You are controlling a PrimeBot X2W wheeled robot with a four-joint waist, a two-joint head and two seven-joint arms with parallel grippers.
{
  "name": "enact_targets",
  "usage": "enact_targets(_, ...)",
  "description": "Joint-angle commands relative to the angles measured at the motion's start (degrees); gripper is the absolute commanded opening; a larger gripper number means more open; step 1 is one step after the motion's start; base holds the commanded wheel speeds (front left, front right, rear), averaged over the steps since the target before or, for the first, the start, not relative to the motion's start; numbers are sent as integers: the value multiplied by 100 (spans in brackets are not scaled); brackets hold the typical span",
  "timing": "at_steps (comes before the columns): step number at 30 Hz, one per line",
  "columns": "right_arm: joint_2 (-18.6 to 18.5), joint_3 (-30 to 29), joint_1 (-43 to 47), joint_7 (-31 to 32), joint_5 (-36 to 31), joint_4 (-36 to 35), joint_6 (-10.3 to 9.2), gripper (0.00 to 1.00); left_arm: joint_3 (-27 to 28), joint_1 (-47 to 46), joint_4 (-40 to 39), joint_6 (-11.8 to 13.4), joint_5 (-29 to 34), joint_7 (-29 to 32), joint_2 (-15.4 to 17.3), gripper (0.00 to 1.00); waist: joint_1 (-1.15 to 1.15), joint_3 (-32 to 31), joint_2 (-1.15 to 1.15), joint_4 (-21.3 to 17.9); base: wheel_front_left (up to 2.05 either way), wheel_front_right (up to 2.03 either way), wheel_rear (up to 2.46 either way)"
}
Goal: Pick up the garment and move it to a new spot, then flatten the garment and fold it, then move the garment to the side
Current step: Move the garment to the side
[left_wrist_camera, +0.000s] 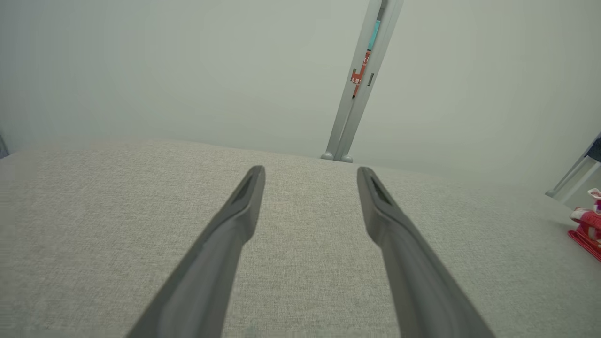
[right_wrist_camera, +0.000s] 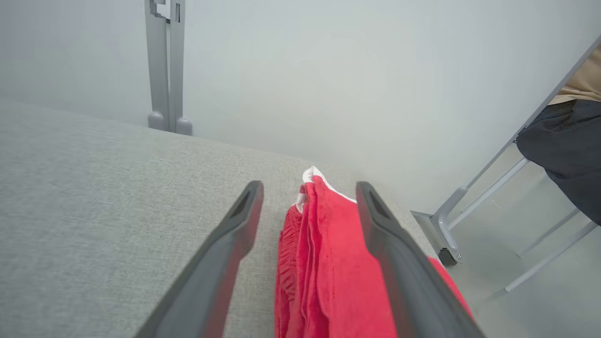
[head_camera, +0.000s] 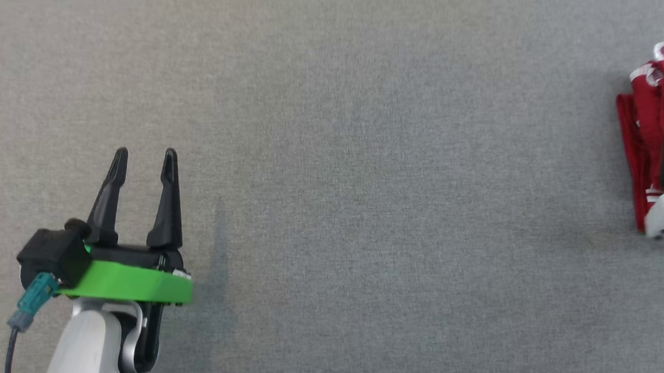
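1 grey surface point(head_camera: 366, 182). 1 red garment point(head_camera: 647, 129), folded, lying at the surface's right edge. 2 end effectors: left end effector point(head_camera: 145, 154) spread over bare surface, well apart from the garment; right end effector point(right_wrist_camera: 308, 188) spread above the garment, not pinching it.

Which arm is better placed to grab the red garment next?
Right. The right gripper is open and straddling the red garment; the left gripper is far away over the grey fabric surface.
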Motion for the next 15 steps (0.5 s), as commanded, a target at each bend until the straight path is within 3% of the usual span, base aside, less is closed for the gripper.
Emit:
enact_targets(1,132,54,208,-62,129,-171,-9,100,36,134,29,-16,-20,-16,-24,100,0,-540,0,86,0,0,0)
enact_targets(7,670,378,976,37,387,-843,-8,100,152,494,104,-16,-16,-16,-103,100,0,-1019,0,163,0,0,0)
enact_targets(15,1063,604,1684,131,619,-1181,-8,100,348,921,231,-16,-103,-16,-204,100,0,-1459,0,162,0,0,0)
